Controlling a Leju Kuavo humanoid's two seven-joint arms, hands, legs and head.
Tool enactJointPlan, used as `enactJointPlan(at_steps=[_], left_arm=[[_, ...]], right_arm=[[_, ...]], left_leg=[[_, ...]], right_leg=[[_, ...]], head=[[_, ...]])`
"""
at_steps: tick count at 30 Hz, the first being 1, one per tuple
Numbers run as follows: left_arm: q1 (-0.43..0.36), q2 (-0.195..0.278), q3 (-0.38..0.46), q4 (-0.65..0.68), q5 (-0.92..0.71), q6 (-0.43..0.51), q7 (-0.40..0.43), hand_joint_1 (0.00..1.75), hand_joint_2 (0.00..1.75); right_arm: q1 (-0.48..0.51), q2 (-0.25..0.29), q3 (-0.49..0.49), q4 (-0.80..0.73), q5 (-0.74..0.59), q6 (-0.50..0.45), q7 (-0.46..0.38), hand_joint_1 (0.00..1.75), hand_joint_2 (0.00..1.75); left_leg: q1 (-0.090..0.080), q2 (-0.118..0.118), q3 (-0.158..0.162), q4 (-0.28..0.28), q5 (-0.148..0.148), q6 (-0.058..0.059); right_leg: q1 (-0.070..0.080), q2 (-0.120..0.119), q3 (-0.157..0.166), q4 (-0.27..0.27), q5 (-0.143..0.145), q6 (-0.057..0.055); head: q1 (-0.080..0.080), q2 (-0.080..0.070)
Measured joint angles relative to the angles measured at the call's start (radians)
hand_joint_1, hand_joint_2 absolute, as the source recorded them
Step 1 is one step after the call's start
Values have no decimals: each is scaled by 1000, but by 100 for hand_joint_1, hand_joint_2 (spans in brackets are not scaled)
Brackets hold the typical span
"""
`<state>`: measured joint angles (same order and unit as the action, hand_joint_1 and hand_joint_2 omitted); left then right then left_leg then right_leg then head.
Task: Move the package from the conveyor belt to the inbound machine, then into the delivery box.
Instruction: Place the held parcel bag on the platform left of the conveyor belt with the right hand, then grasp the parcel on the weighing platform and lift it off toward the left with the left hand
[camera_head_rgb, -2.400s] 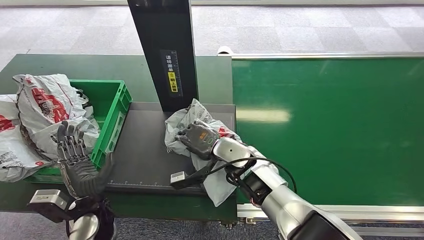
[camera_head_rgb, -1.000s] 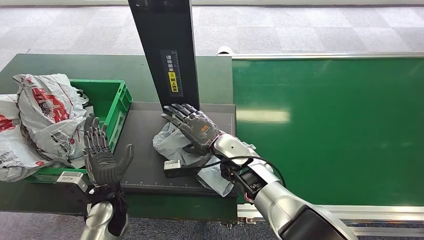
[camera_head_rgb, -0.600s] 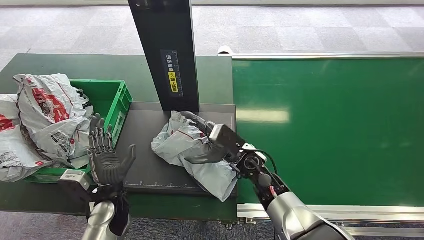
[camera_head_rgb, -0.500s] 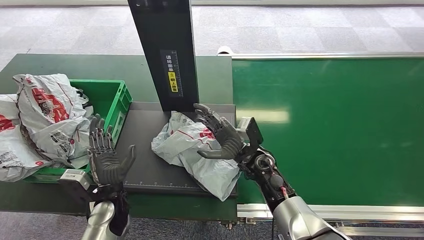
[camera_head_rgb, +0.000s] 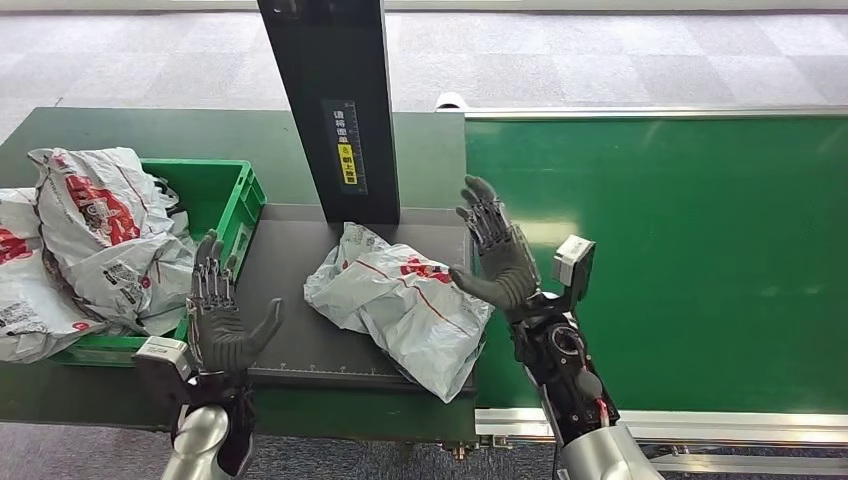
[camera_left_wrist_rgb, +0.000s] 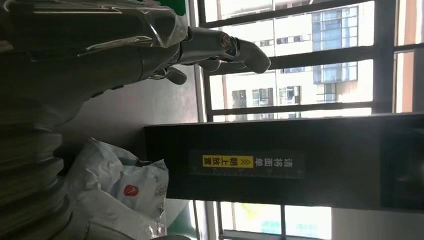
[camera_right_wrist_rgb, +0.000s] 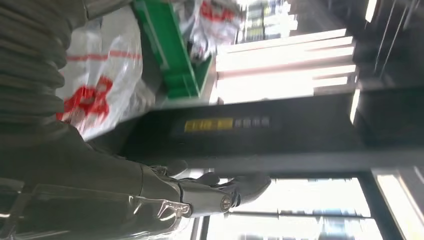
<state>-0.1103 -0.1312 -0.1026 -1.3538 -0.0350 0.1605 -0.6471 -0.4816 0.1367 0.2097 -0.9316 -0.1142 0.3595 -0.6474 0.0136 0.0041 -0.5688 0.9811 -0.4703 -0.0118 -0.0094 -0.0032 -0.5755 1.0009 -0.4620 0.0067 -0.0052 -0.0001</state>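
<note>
A crumpled grey package (camera_head_rgb: 400, 303) with red print lies on the dark platform (camera_head_rgb: 290, 300) of the inbound machine, below its black post (camera_head_rgb: 335, 100). My right hand (camera_head_rgb: 497, 251) is raised just right of the package, fingers spread, apart from it. My left hand (camera_head_rgb: 222, 320) stands upright and empty at the platform's front left corner. The package (camera_left_wrist_rgb: 120, 195) and the post (camera_left_wrist_rgb: 280, 162) appear in the left wrist view behind my left hand (camera_left_wrist_rgb: 150, 45). The right wrist view shows the package (camera_right_wrist_rgb: 100, 95) beyond my right hand (camera_right_wrist_rgb: 165, 195).
A green delivery box (camera_head_rgb: 235, 215) stands left of the platform, with several grey bags (camera_head_rgb: 95, 235) heaped in and over it. The green conveyor belt (camera_head_rgb: 680, 250) stretches to the right, edged by a metal rail (camera_head_rgb: 650, 425).
My right hand let go of the package and lifted off to the right, turning upright with fingers spread. The package settled flat on the platform. My left hand sank and edged closer.
</note>
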Motion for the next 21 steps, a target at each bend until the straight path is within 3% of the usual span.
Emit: enactJointPlan(at_steps=[4,7,12,21], left_arm=[[9,3,-28,-11,-110,-88,66,0,175],[-1,3,-75,-17,-210,-143,124,0,175],[-56,-2,-184,23,-427,-170,244,0,175],[-93,-12,-240,67,-447,-171,257,0,175]], right_arm=[[103,-2,-63,-150,137,-289,63,0,175],[183,5,-99,-239,202,-388,94,0,175],[280,31,-128,-329,264,-416,148,0,175],[312,46,-153,-368,276,-412,157,0,175]], left_leg=[[0,-1,-1,0,0,0],[0,-1,-1,0,-1,0],[0,1,0,0,-1,0],[0,1,0,0,-1,0]], right_leg=[[0,0,0,0,0,0],[0,0,-1,0,0,0],[0,1,-1,0,0,0],[0,1,-1,0,0,0]], head=[[0,0],[0,0],[0,0],[0,0]])
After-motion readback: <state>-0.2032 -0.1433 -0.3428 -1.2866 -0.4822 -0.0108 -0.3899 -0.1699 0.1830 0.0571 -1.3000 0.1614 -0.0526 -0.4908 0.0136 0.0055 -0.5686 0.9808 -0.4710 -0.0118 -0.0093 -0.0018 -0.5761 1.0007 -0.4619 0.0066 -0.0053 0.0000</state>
